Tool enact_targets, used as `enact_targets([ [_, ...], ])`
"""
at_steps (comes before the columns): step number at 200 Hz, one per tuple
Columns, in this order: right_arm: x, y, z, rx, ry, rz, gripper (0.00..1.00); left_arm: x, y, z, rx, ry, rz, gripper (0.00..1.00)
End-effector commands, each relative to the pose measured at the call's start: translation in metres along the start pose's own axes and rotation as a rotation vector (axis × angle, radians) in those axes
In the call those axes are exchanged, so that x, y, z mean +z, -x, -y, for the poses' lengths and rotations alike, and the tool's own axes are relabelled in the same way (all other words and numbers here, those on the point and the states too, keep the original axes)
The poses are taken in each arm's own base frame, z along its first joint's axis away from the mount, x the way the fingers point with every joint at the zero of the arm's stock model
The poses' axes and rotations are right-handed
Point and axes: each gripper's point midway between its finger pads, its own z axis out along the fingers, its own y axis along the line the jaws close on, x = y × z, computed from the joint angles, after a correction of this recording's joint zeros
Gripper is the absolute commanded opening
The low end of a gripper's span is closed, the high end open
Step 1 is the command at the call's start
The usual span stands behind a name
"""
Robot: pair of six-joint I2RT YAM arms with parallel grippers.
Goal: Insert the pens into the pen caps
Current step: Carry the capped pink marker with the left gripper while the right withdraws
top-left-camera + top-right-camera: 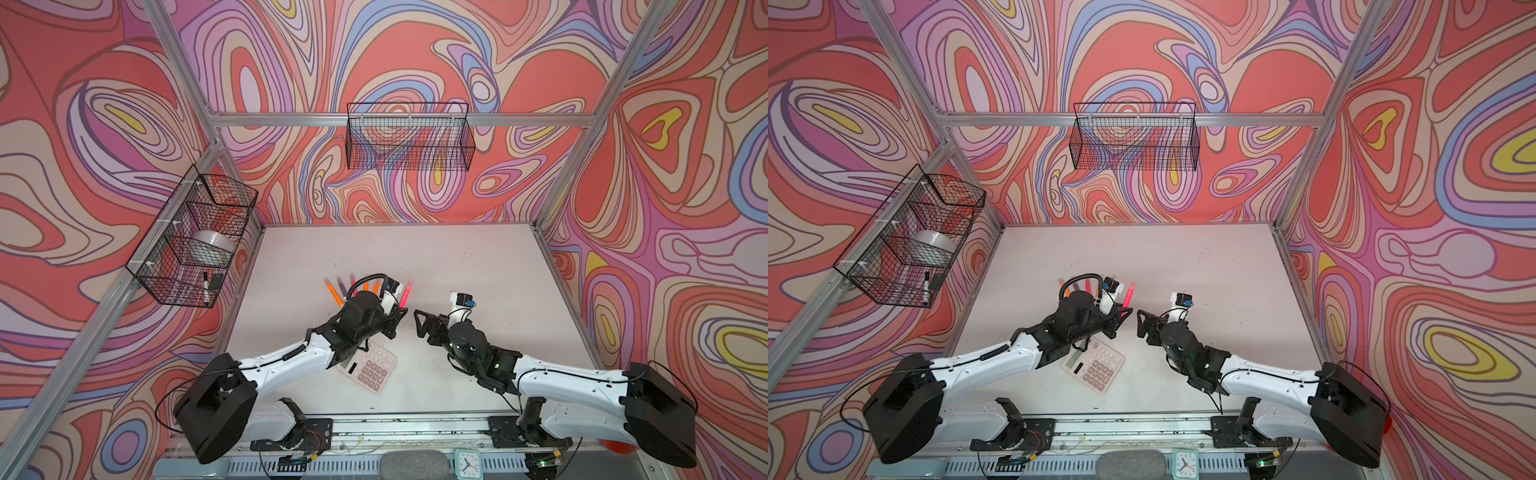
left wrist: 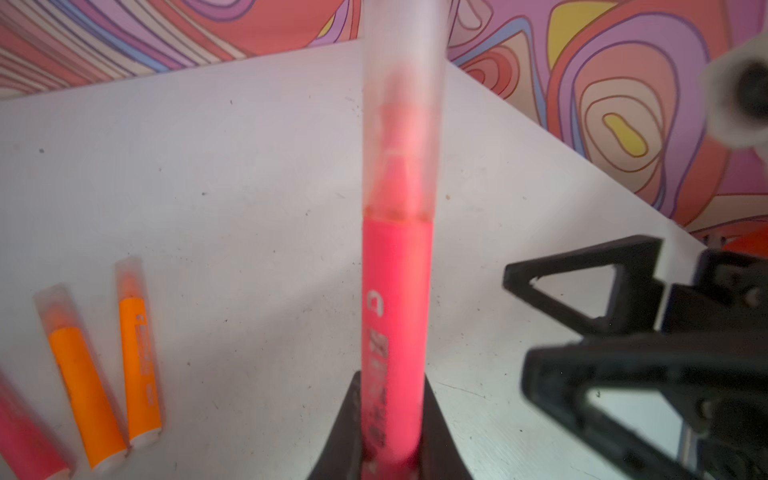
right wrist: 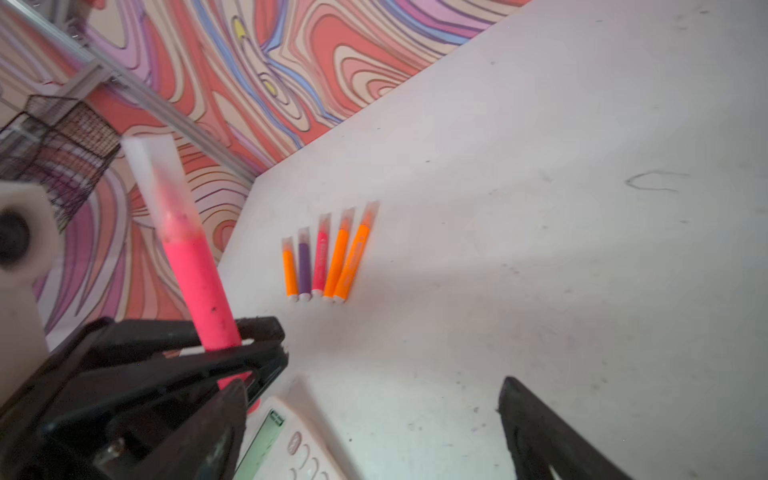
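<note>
Both top views: high above the near edge, tilted down, far enough to take in the whole table. Left wrist: very near, sighting along the pink pen toward a far table corner. Right wrist: low, near, facing the pen row; same pink pen shows in both wrist views

five pens lie side by side on the table, behind the left gripper. a sixth pen sticks up out of that gripper, cap on its top end. right gripper sits just right of it, apart. calculator lies nearer the front, partly under the left arm.
</note>
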Motion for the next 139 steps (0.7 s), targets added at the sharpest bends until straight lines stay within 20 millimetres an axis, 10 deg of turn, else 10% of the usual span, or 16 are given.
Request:
enact_targets([
  [1, -0.007, 0.001, 0.044, 0.025, -0.173, -0.022, 0.98, 0.024, -0.020, -0.017, -0.048, 0.080, -0.075, 0.00],
  [67, -0.040, 0.028, 0.076, 0.048, -0.278, 0.085, 0.98, 0.084, -0.063, -0.057, -0.049, 0.277, -0.278, 0.00],
  [139, -0.039, 0.035, 0.078, -0.002, -0.324, 0.097, 0.98, 0.082, -0.071, -0.120, 0.103, 0.652, -0.412, 0.00],
])
